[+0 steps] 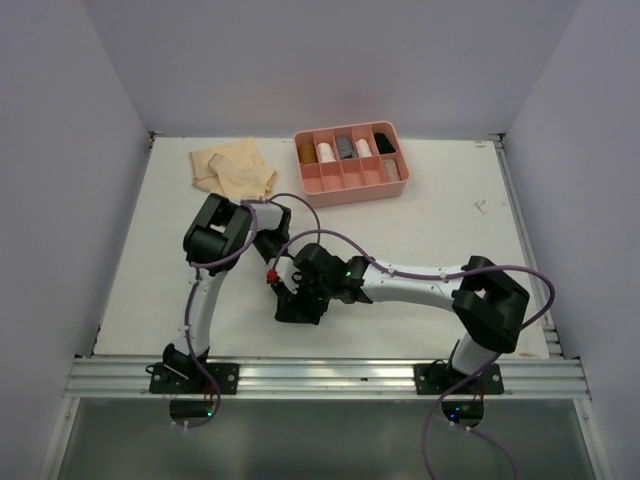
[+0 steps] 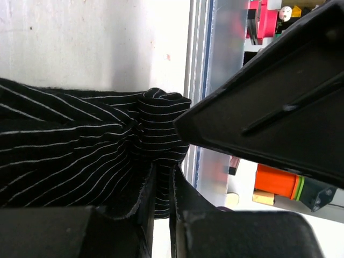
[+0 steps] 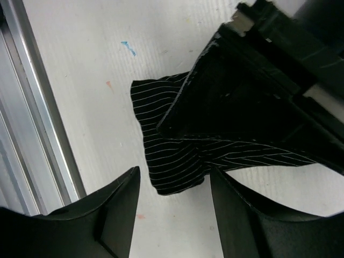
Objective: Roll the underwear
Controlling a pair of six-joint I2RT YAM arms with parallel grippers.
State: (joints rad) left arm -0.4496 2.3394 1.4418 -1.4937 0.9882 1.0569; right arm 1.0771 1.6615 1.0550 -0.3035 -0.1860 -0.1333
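**Rolling the black pair**

Just left of the pink tray point(image 1: 350, 176) lies the tan underwear point(image 1: 235, 167). The black underwear point(image 2: 70, 156) lies well in front of the tray. My left claw point(image 2: 162, 183) pinches its bunched end. My right claw point(image 3: 174, 174) hangs apart above it. Next, I think, I must roll it tight.

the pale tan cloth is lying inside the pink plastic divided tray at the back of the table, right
Not quite. The pale tan cloth is at the back of the white table, but not inside the pink plastic divided tray. It lies crumpled on the table surface to the tray's left, apart from it. The top external view shows this.
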